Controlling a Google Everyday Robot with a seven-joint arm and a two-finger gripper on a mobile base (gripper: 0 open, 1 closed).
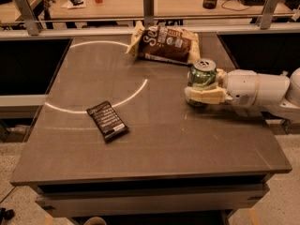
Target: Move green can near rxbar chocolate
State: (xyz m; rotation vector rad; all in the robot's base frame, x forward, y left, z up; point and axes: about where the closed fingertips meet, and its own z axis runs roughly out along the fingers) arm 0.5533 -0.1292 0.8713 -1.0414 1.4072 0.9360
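Observation:
The green can [202, 75] stands upright on the right side of the table [154, 149], just in front of a chip bag. My gripper [196, 85] reaches in from the right and its cream fingers [206, 96] sit on either side of the can, the near one pressed against the can's lower front. The white arm [255, 89] extends off the right edge. The rxbar chocolate [107, 121], a flat dark wrapper with white lettering, lies at the left centre of the table, well to the left of the can.
A large brown-and-cream chip bag [164, 43] lies at the back of the table, close behind the can. A white arc [126, 95] is marked on the tabletop. A rail with metal posts [148, 6] runs behind the table.

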